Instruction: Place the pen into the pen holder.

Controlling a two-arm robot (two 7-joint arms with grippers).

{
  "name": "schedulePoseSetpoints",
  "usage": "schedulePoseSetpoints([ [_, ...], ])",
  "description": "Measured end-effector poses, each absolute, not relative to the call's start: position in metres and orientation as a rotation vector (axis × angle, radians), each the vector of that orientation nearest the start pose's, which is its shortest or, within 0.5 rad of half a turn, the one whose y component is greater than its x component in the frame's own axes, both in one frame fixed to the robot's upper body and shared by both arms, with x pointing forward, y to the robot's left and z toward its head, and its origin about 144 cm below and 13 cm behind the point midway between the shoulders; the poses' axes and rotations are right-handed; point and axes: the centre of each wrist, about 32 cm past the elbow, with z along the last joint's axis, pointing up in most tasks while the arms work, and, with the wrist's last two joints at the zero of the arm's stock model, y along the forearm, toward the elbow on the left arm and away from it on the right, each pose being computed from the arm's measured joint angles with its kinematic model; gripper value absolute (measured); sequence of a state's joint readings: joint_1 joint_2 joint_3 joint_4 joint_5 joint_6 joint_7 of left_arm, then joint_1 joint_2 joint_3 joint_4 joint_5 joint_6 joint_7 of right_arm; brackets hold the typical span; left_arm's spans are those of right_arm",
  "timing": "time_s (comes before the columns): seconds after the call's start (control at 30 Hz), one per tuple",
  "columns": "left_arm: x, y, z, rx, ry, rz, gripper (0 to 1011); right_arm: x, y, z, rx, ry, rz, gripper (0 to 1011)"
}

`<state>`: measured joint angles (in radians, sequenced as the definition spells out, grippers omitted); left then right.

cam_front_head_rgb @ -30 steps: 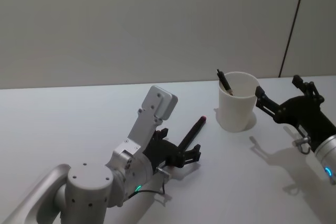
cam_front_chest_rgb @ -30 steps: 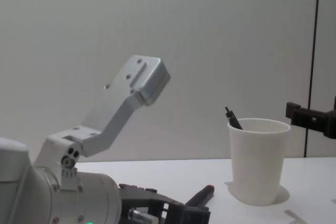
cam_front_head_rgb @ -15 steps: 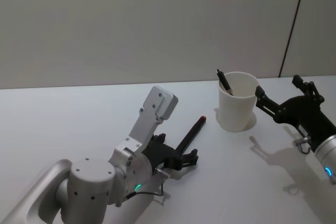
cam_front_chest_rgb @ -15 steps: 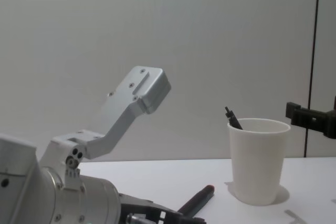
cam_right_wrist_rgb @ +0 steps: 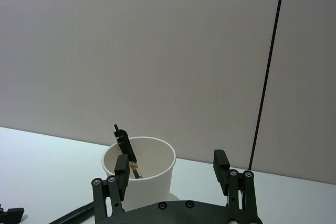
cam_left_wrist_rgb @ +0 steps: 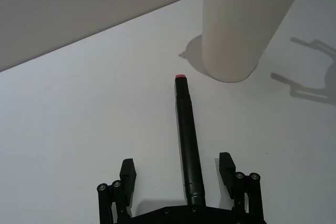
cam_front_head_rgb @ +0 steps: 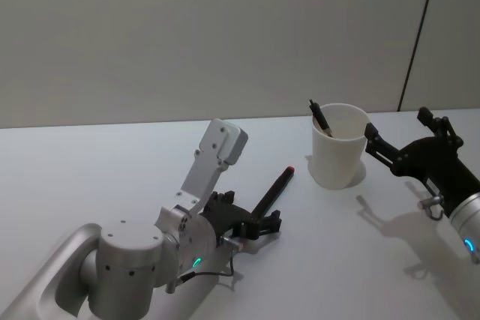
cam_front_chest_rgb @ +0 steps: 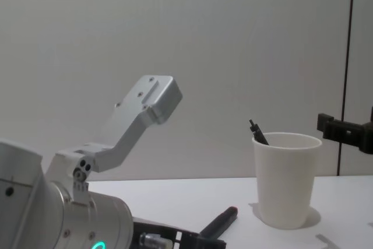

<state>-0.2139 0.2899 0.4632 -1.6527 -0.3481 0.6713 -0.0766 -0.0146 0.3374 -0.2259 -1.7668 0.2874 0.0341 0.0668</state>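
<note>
**The left gripper straddles the pen on the table, and the pen holder stands to its far right.**

Head view: the left gripper (cam_front_head_rgb: 255, 216) sits low on the table (cam_front_head_rgb: 112, 162) with its jaws spread around the near end of the pen (cam_front_head_rgb: 276, 191). The pen lies flat, its red tip pointing far-right toward the pen holder (cam_front_head_rgb: 339, 157). The right gripper (cam_front_head_rgb: 401, 131) hangs just right of the cup, spread and empty, apparently parked out of the way.

Left wrist view: the pen runs between the two fingers (cam_left_wrist_rgb: 227, 166) and touches neither, so nothing is gripped yet. The gripper lines up along the barrel, which suits a pinch across it.

Right wrist view: a second pen (cam_right_wrist_rgb: 126, 148) leans inside the holder against its rim.

Chest view: the pen lies flat, near-left of the cup and apart from it.
</note>
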Motion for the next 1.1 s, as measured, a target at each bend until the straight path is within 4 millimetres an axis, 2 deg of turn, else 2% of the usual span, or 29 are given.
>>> schedulePoseSetpoints([
  [0.4, 0.4835, 0.1660, 1.1998, 0.461, 0.328, 1.010, 999, 0.4433, -0.2371, 1.1887, 0.026, -0.075, -1.229, 1001],
  [0.53, 0.4840, 0.1664, 1.1997, 0.461, 0.333, 1.014, 930, 0.4433, -0.2371, 1.1887, 0.026, -0.075, -1.229, 1001],
  [0.83, 0.4846, 0.1669, 1.1992, 0.463, 0.338, 1.020, 692, 0.4433, -0.2371, 1.1887, 0.026, -0.075, -1.229, 1002],
  [1.1, 0.4847, 0.1670, 1.1990, 0.465, 0.338, 1.020, 640, 0.4433, -0.2371, 1.1887, 0.026, -0.075, -1.229, 1001],
])
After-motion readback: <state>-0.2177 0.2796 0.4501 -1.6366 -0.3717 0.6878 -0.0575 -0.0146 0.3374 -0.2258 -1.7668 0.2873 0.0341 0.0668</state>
